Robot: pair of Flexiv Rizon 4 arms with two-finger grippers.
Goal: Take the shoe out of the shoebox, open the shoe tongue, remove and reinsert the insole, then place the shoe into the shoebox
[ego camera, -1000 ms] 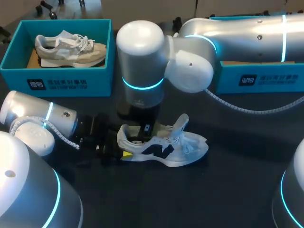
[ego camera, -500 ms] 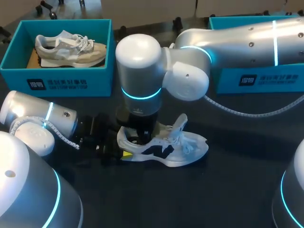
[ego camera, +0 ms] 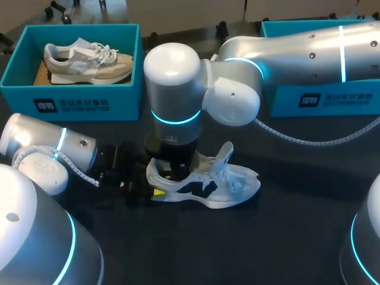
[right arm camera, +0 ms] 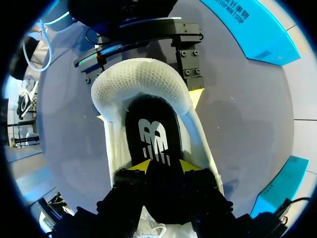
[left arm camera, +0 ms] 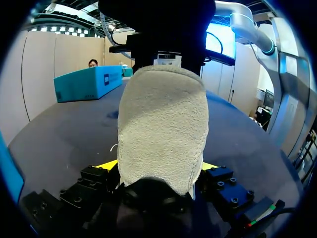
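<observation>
Left jaws clamp shoe (ego camera: 237,181) heel to pin it on counter (ego camera: 285,237); right jaws inside over insole (right arm camera: 153,129), grip state unclear.

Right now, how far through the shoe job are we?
Done: the white shoe is out on the table, its tongue lifted. In hand: left jaws clamp the heel from both sides while the right arm reaches down into the opening, above the insole, which lies flat inside. Left: the insole out and back in, as far as I can tell, then the shoe into a shoebox.
</observation>
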